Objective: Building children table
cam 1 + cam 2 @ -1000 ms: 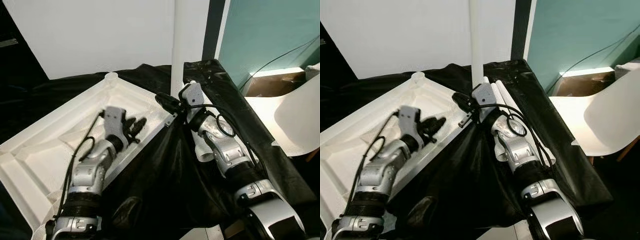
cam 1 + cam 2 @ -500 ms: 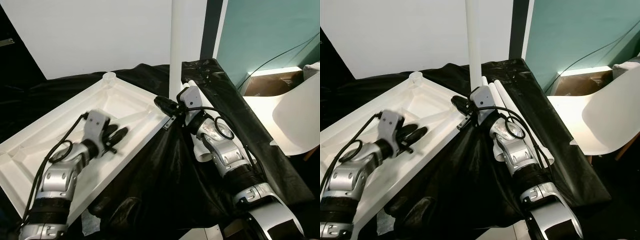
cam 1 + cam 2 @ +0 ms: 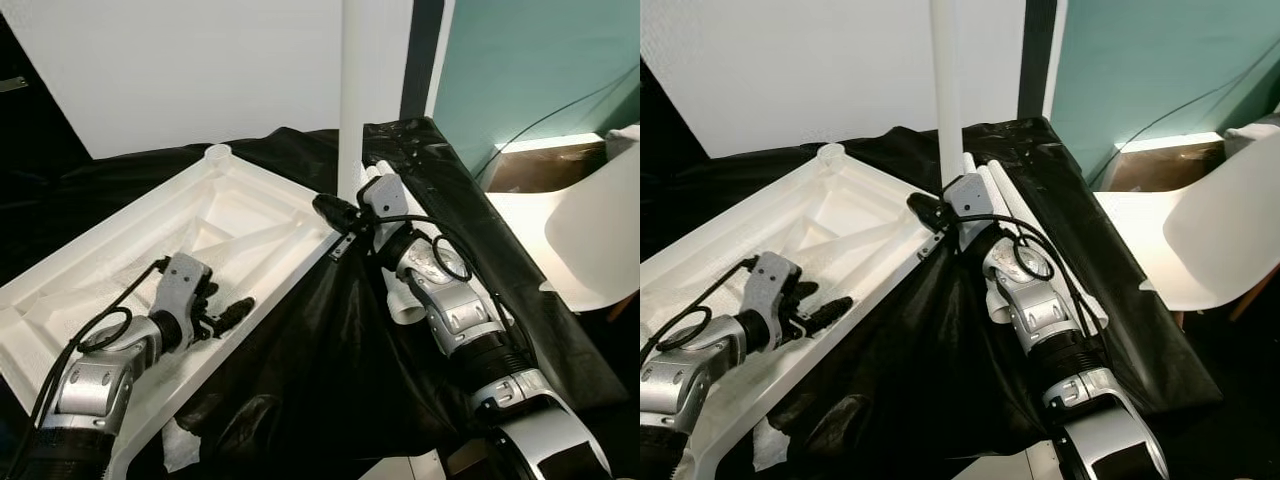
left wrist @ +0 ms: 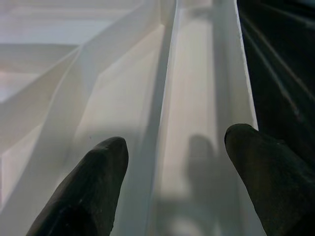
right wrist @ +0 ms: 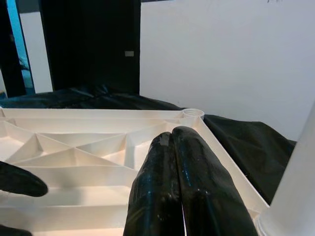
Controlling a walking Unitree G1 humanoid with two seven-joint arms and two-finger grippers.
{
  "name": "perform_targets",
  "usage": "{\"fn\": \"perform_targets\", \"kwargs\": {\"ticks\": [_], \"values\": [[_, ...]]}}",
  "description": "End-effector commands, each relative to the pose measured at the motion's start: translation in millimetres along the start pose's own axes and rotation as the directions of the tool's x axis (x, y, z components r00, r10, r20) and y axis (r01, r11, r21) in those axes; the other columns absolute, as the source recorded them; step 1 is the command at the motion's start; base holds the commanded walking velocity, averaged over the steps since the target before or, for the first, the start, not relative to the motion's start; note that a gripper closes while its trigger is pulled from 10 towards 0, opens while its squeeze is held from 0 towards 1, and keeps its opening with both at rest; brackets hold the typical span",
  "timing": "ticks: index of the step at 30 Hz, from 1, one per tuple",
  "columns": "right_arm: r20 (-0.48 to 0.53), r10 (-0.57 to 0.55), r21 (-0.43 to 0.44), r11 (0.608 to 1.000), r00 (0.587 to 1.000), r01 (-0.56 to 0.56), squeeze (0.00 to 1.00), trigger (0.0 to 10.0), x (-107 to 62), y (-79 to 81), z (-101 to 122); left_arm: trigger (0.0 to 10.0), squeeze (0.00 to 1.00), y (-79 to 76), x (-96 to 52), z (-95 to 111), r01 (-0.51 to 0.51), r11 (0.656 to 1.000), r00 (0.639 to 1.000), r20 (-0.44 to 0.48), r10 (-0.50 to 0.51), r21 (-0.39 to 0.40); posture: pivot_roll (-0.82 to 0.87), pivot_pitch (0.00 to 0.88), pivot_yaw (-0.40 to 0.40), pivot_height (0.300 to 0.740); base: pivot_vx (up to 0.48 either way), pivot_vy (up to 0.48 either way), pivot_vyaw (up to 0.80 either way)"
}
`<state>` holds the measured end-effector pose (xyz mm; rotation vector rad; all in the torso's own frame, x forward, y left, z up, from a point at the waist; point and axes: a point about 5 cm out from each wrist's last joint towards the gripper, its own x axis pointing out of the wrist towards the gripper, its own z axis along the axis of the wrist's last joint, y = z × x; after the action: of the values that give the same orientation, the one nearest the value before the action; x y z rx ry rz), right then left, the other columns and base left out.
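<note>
Left claw (image 3: 232, 310) apart over one white tabletop (image 3: 120, 250) — right claw (image 5: 179, 187) together beside one upright leg (image 3: 352, 95).

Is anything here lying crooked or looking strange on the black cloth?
The white tabletop lies upside down, ribs up, askew on the black cloth, with one white leg already standing upright at its corner. Two more legs lie loose beside the right tool. Nothing looks damaged.

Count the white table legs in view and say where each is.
3, maybe more hidden. One leg stands upright at the upturned tabletop's right corner. Two loose legs lie side by side on the black sheet, partly covered by the right arm.
</note>
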<state>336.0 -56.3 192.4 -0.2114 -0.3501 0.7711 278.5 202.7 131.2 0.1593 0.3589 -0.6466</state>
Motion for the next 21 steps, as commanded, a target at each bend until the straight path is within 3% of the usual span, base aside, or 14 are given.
{"fn": "perform_targets", "kwargs": {"ticks": [1,6,8,10,12,13,14,15,19,21], "values": [[-0.004,0.007,-0.009,1.000,1.000,-0.007,0.00,10.0,1.2,1.5,2,10.0,0.00,-11.3,-0.3,-1,0.196,0.981,0.981,-0.008,-0.196,-0.004,0.05,0.000,0.040,0.740,0.000,0.000,0.00],[-0.002,0.009,-0.007,1.000,1.000,-0.009,0.00,10.0,1.6,3.0,3,10.0,0.00,-3.2,12.4,-15,0.105,0.994,0.987,-0.120,-0.103,0.015,0.05,0.000,0.042,0.740,0.000,0.000,0.00],[-0.002,0.009,-0.007,1.000,1.000,-0.009,0.00,10.0,1.6,3.0,3,10.0,0.00,-3.2,12.4,-15,0.105,0.994,0.987,-0.120,-0.103,0.015,0.05,0.000,0.042,0.740,0.000,0.000,0.00],[0.002,0.011,-0.010,1.000,1.000,-0.011,0.00,10.0,2.0,3.5,5,10.0,0.00,-1.4,20.1,-22,0.064,0.998,0.979,-0.195,-0.058,0.026,0.05,0.000,0.044,0.740,0.000,0.000,0.00],[0.002,0.011,-0.010,1.000,1.000,-0.011,0.00,10.0,2.0,3.5,5,10.0,0.00,-1.4,20.1,-22,0.064,0.998,0.979,-0.195,-0.058,0.026,0.05,0.000,0.044,0.740,0.000,0.000,0.00],[0.004,0.011,-0.013,1.000,1.000,-0.011,0.00,10.0,2.2,3.2,5,9.4,0.00,-3.5,23.7,-25,0.055,0.998,0.974,-0.222,-0.050,0.017,0.04,0.000,0.046,0.740,0.000,0.000,0.00],[0.004,0.011,-0.013,1.000,1.000,-0.011,0.00,10.0,2.2,3.2,5,9.4,0.00,-3.5,23.7,-25,0.055,0.998,0.974,-0.222,-0.050,0.017,0.04,0.000,0.046,0.740,0.000,0.000,0.00],[0.008,0.009,-0.015,1.000,1.000,-0.009,0.00,10.0,2.4,2.7,7,0.0,0.00,-7.9,30.3,-27,0.048,0.999,0.968,-0.247,-0.045,0.007,0.04,0.000,0.047,0.740,0.000,0.000,0.00],[0.018,0.005,-0.021,1.000,1.000,-0.004,0.00,10.0,3.3,1.4,10,0.0,0.00,-18.2,54.8,-27,-0.023,0.999,0.967,-0.253,0.011,-0.041,0.04,0.000,0.050,0.740,0.000,0.000,0.00],[0.019,0.005,-0.021,1.000,1.000,-0.004,0.00,10.0,3.3,1.4,10,0.0,0.00,-18.4,57.7,-27,-0.035,0.998,0.968,-0.250,0.022,-0.047,0.04,0.000,0.050,0.740,0.000,0.000,0.00]]}}
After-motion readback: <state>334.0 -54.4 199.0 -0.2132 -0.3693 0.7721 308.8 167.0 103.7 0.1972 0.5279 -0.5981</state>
